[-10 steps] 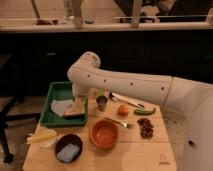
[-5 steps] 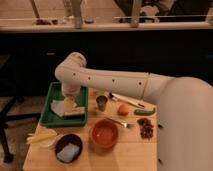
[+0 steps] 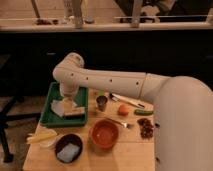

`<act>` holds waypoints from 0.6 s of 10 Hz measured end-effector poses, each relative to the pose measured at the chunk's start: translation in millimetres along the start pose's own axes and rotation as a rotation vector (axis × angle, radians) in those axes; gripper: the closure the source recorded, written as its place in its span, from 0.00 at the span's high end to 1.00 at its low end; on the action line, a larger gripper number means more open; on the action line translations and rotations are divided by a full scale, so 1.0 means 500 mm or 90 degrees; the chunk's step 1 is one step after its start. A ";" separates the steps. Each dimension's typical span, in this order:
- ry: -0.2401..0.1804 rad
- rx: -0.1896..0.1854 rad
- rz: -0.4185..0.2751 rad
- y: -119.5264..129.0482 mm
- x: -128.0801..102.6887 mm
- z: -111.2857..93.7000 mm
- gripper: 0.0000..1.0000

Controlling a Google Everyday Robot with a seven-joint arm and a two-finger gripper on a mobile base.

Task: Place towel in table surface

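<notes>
The towel (image 3: 58, 107) is a pale crumpled cloth lying in the green tray (image 3: 50, 99) at the left of the wooden table (image 3: 125, 150). My white arm reaches across from the right, and its gripper (image 3: 68, 103) hangs well above the tray, right over the towel next to a tan block (image 3: 75, 112). The arm's wrist hides the fingertips.
A red-orange bowl (image 3: 104, 135) sits at front centre, and a dark bowl (image 3: 68, 147) with a blue sponge sits front left beside bananas (image 3: 42, 136). A small metal cup (image 3: 102, 103), an orange fruit (image 3: 123, 109), a green vegetable (image 3: 143, 112), cutlery and a dark snack pile (image 3: 146, 128) lie at right.
The arm has swung left and lowered, bringing the gripper from above the tray's right edge to above the towel in the tray.
</notes>
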 end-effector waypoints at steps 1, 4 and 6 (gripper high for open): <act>-0.004 0.005 0.005 0.000 0.001 -0.001 0.80; -0.047 0.061 0.143 -0.006 0.016 0.016 0.80; -0.072 0.081 0.218 -0.012 -0.009 0.049 0.80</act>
